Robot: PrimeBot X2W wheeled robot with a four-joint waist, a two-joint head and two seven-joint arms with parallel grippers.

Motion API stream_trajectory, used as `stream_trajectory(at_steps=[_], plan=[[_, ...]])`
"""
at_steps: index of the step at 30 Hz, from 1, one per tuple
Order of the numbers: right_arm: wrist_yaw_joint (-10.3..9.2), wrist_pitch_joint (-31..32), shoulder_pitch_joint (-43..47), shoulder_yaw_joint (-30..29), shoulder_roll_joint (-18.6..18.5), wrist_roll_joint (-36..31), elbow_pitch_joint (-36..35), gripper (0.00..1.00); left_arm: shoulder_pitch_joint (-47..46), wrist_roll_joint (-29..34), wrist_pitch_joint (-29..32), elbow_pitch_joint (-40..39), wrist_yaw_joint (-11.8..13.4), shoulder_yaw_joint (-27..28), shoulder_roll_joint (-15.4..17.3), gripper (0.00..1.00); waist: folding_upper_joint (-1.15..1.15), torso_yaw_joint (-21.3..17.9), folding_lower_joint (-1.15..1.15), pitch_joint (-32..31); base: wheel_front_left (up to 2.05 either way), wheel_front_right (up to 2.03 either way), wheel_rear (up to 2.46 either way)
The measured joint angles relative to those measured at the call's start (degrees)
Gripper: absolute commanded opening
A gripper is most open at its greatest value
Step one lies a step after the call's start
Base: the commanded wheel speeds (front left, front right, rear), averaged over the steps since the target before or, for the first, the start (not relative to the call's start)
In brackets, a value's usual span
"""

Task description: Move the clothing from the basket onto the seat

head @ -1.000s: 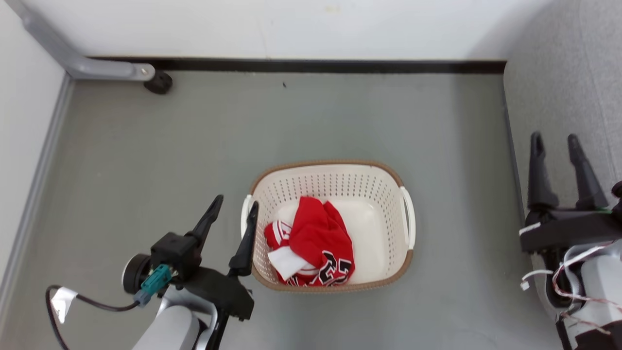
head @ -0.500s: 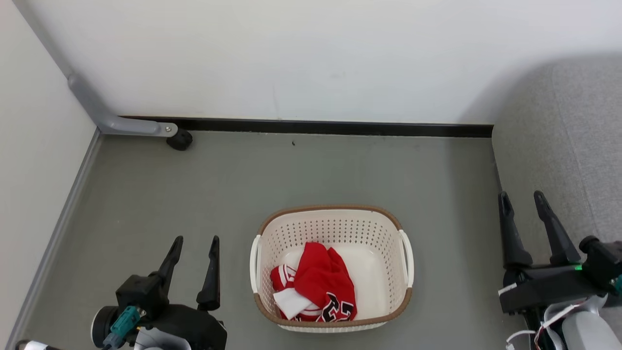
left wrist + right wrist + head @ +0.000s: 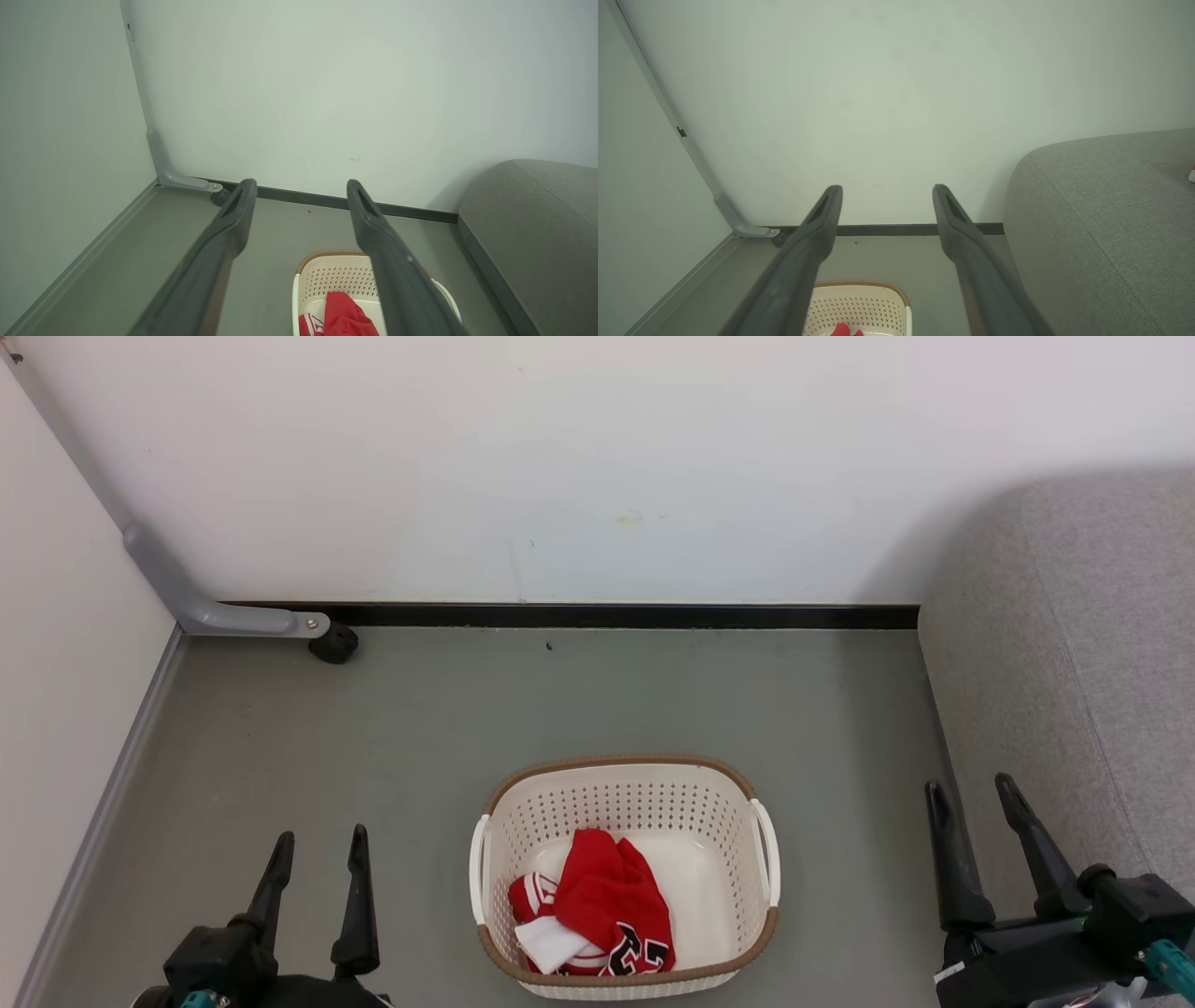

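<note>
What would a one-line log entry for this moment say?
clothing: in basket | seat: right of basket | left claw: open, empty | right claw: open, empty

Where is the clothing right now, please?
In the head view, the clothing sits inside the basket, towards its left, on the floor left of the seat.

Home-like room, grey sofa [image 3: 1074,663], laundry basket [image 3: 621,803]

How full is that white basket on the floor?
Partly full: crumpled red clothing lies in the left half of the basket; its bottom's right half is bare.
</note>
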Motion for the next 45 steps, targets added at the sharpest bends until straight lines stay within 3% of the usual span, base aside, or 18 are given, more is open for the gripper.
stream_trajectory(at_steps=[10, 33, 45], plan=[[-2.43, 1.72, 1.22, 1.03, -0.25, -3.77, -1.79, 1.00, 2.85, 3.34, 0.00, -2.58, 0.42, 1.60, -1.21, 1.00, 0.00, -0.04, 0.00, 0.38, 0.00, 0.00, 0.00], [-4.59, 4.55, 1.18, 1.05, -0.42, -4.60, -7.10, 1.00, 4.03, 6.21, 0.00, -6.27, 0.32, 0.88, -3.13, 1.00, 0.00, -0.46, 0.00, 4.93, 0.00, 0.00, 0.00], [-5.99, 6.55, -4.24, 1.12, -0.40, -6.51, -8.95, 1.00, -1.27, 6.21, 0.00, -4.93, -3.18, -1.98, -4.71, 1.00, 0.01, -0.89, 0.01, 13.47, 0.00, 0.00, 0.00]])
